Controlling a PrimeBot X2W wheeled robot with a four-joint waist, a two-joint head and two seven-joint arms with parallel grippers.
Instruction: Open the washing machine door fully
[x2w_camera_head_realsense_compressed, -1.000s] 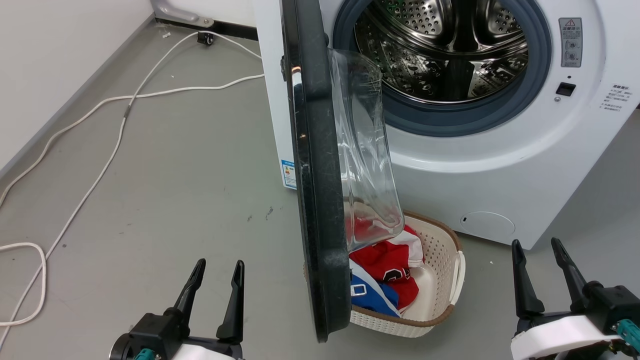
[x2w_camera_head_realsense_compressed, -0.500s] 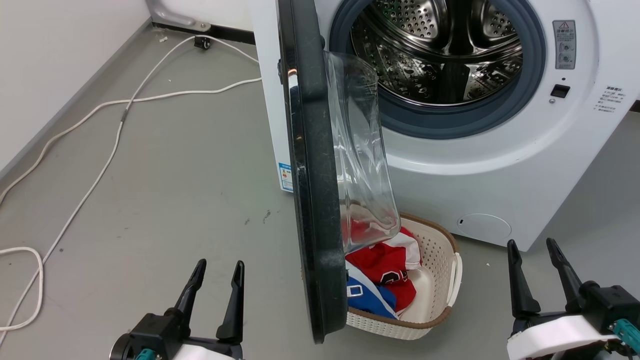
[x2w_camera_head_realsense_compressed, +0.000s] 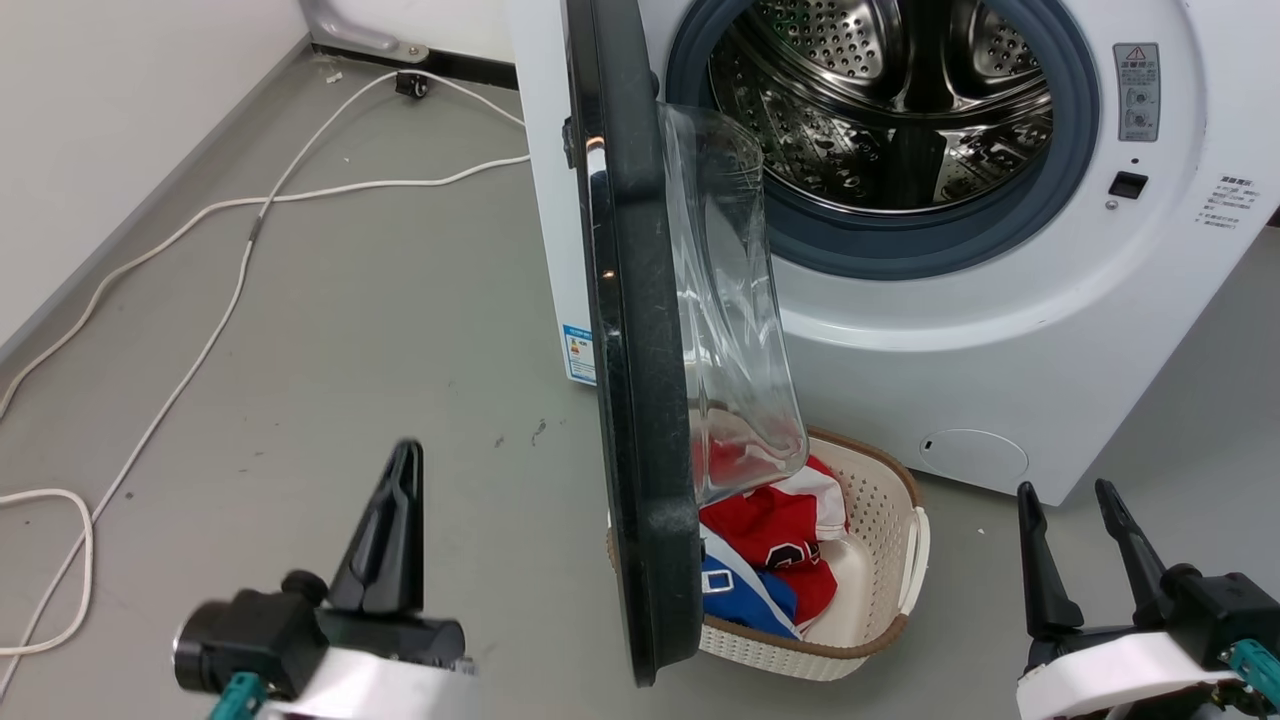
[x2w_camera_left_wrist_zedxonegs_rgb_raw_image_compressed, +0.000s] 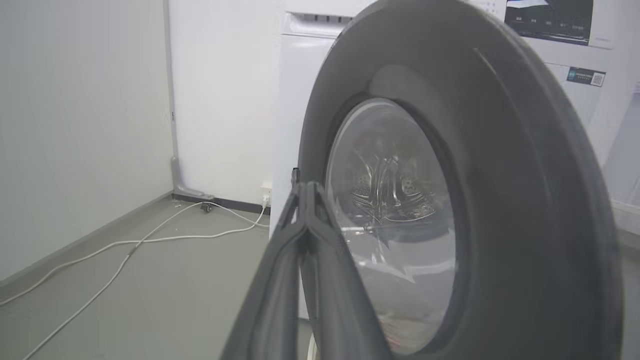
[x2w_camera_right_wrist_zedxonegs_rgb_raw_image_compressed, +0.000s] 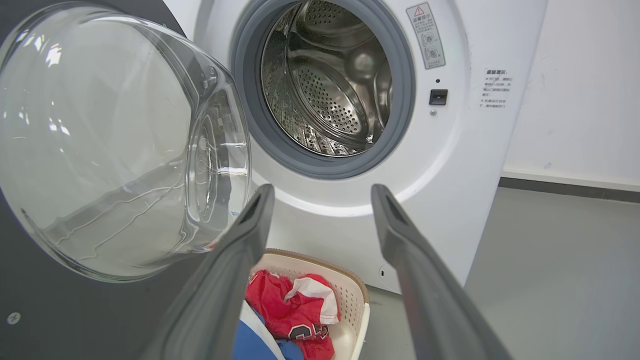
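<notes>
1. The left gripper (x2w_camera_head_realsense_compressed: 403, 468) has changed most. A moment ago it sat low with its two fingers apart; now it is lifted and turned, motion-blurred, and in the left wrist view its fingers (x2w_camera_left_wrist_zedxonegs_rgb_raw_image_compressed: 306, 220) are pressed together tip to tip with nothing between them.
2. The washing machine door (x2w_camera_head_realsense_compressed: 640, 400) has not swung. It stands roughly square to the washer front, edge-on to the head camera, its glass bowl over the laundry basket (x2w_camera_head_realsense_compressed: 880, 500). Its slight shift in the head view is camera movement.
3. The left gripper is well clear of the door's outer face, not touching it.
4. The right gripper (x2w_camera_head_realsense_compressed: 1066, 495) is unchanged, low at the right, fingers spread and empty.
5. Judgement: the door is about half open, and the closed left fingers are on the wrong side to push it wider.
</notes>
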